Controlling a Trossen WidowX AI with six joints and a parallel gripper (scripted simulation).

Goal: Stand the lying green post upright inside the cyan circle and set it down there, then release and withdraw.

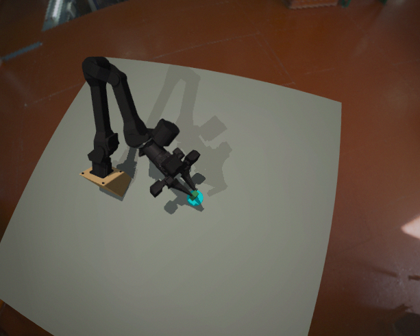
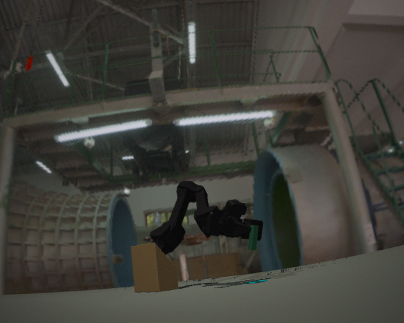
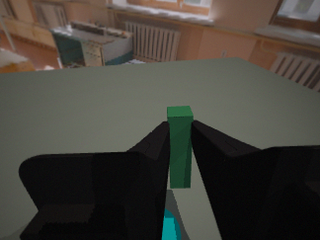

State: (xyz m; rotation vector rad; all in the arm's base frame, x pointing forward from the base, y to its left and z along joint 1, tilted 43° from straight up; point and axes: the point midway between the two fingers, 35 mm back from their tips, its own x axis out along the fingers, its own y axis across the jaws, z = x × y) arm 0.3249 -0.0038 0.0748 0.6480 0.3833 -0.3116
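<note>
Hanging above the grey mat [image 2: 299,294], the gripper [image 2: 254,231] is clamped on the green post [image 2: 253,236], which stands nearly upright in the air over the cyan circle [image 1: 195,198].

Top looks down; exterior low, distant — wrist close behind gripper [image 3: 180,147].

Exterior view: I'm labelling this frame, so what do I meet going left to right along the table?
Tan base block → black arm → gripper holding the green post upright above the table, with the cyan circle showing just below it.
</note>
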